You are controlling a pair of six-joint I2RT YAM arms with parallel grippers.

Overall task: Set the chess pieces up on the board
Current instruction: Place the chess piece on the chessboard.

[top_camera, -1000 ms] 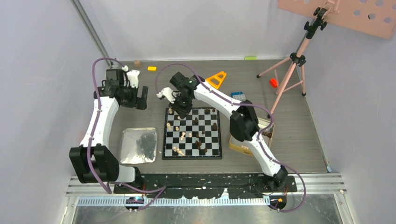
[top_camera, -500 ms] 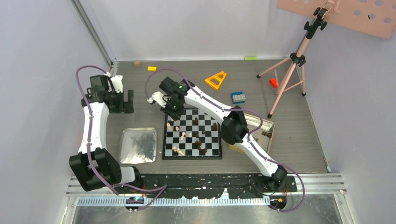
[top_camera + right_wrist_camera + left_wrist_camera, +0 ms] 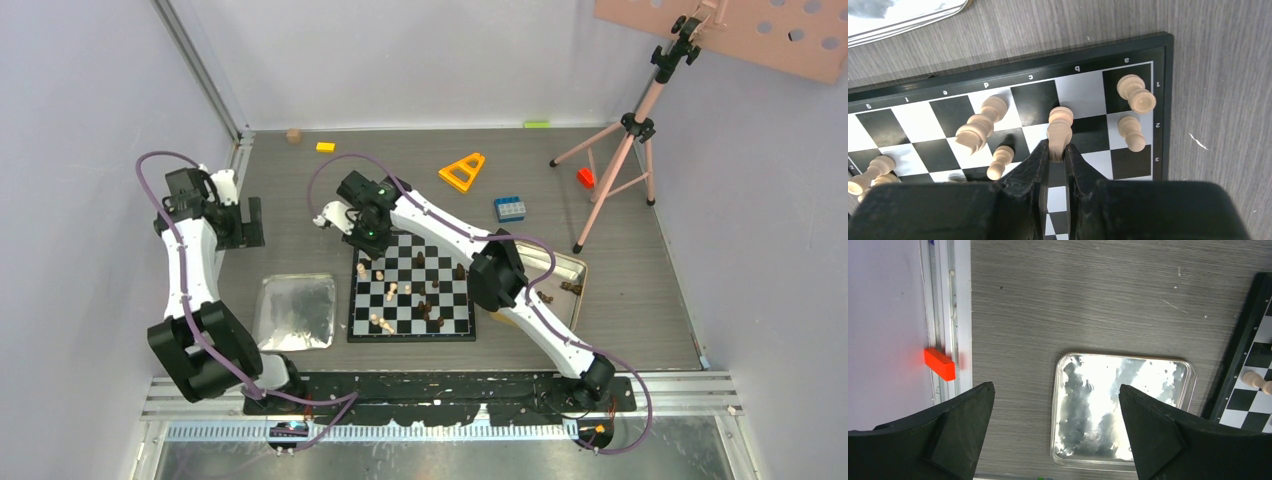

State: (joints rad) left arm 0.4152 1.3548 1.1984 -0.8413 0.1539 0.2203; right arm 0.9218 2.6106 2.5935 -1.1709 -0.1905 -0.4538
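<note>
The black and white board (image 3: 412,287) lies mid-table with several light and dark pieces scattered on it. My right gripper (image 3: 366,240) hangs over the board's far left corner, shut on a light tan piece (image 3: 1059,129) and holding it above the squares near columns b and c. Two light pieces (image 3: 1134,95) stand in column a, others (image 3: 979,126) lie tipped on the board (image 3: 968,92). My left gripper (image 3: 238,222) is open and empty, far left of the board, above bare table; its wrist view shows the board's edge (image 3: 1248,340) with one light piece (image 3: 1257,381).
A shiny silver tray (image 3: 295,312) lies left of the board, also in the left wrist view (image 3: 1120,410). A gold-rimmed tin (image 3: 560,285) with dark pieces sits right of the board. An orange triangle (image 3: 462,171), blue brick (image 3: 509,208), tripod (image 3: 625,150) and a red block (image 3: 939,363) at the left rail.
My left arm has swung left and back, away from the board toward the left wall. My right gripper has shifted only slightly left, still over the board's far left corner.
</note>
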